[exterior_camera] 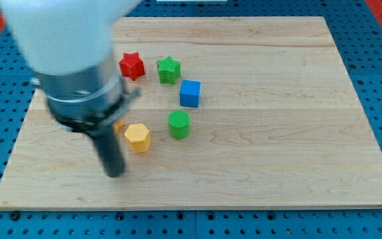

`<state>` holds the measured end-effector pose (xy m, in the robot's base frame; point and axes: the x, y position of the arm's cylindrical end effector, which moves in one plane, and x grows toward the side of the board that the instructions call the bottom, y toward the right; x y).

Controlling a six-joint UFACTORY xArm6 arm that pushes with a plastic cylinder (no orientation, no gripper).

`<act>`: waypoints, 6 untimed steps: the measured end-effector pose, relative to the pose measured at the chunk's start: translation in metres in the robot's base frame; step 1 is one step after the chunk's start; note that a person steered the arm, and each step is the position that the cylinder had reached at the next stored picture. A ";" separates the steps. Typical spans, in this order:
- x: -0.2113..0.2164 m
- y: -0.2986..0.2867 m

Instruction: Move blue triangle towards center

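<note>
Arm's big white-and-grey body [71, 60] is hanging over the table's [277, 166] left part, blocking much of the top-left corner area. No jaws on this rig; the arm is ending in a dark rod, so nothing to report as apart or together.

My tip [115, 174] is resting on the wood near the bottom-left, just left of and below the yellow hexagon block [138, 137], apart from it.

Blocks are sitting in a loose arc left of the table's middle:
- red star [131, 65], toward the top edge, just right of the arm body
- green star [168, 69], just right of the red one
- blue cube [190, 93], below and right of the green star
- green cylinder [179, 124], below the cube
- a sliver of orange block [119, 124] is peeking out beside the rod; shape cannot be made out

Blue triangle: not showing anywhere on the uncovered wood; cannot tell where it is lying.

Table's right half is carrying no blocks.
</note>
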<state>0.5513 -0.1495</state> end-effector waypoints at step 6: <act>-0.131 0.017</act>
